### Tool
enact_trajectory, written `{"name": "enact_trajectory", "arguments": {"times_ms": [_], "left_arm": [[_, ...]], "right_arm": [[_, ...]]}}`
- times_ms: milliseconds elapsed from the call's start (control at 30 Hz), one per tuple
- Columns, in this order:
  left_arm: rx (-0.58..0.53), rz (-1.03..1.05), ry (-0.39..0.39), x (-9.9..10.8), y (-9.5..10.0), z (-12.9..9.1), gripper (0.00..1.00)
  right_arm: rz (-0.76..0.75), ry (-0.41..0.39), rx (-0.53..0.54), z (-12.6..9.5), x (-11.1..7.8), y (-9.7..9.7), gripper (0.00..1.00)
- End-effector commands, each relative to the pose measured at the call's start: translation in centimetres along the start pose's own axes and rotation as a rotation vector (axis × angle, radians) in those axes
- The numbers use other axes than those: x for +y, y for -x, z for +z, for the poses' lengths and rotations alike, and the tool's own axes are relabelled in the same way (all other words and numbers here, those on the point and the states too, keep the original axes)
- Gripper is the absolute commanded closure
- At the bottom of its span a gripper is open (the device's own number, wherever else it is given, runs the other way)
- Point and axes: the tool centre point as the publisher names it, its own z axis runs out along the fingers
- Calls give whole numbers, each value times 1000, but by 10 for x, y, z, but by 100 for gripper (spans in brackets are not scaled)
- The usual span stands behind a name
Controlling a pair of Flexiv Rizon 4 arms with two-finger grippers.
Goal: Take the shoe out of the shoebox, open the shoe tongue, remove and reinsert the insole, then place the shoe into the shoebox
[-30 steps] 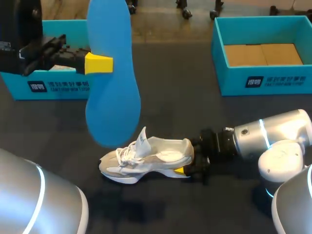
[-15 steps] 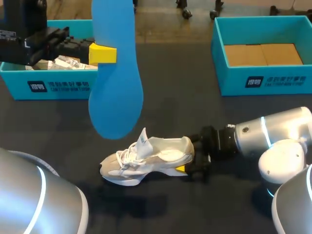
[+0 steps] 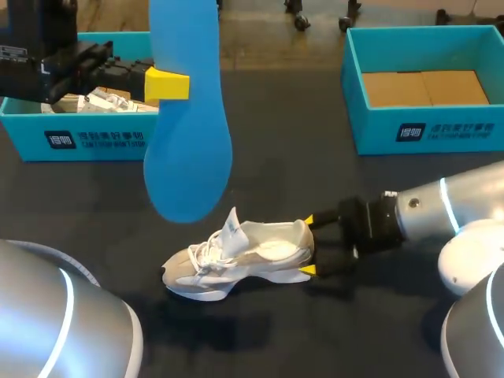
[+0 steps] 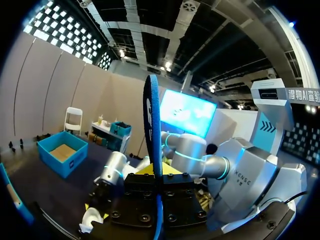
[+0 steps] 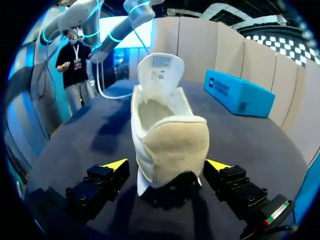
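So the left tool (image 3: 168,84) is clamped on the blue insole (image 3: 187,150), held upright well above the counter (image 3: 299,157) with its toe end hanging high above the sneaker (image 3: 236,253). My guess is it's held up for the head camera. The sneaker sits on its sole mid-counter with the tongue (image 3: 230,224) flipped up. The right arm lies low along the counter. The right tool (image 3: 309,246) is spread wide either side of the heel, not gripping, backing away from it.

left fingers (image 3: 167,84) raised, clamped | right fingers (image 3: 308,221) low, spread apart
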Motion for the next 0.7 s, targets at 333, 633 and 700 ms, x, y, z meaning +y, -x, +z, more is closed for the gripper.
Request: {"name": "enact_trajectory", "arguments": {"times_ms": [333, 633, 700], "left_arm": [[4, 0, 3, -2, 3, 1, 100], [4, 0, 3, -2, 3, 1, 100], [4, 0, 3, -2, 3, 1, 100]], "right_arm": [[81, -644, 177, -44, 48, 18, 0], [81, -933, 180, -43, 66, 9, 0], [74, -978, 153, -44, 71, 9, 0]]}}
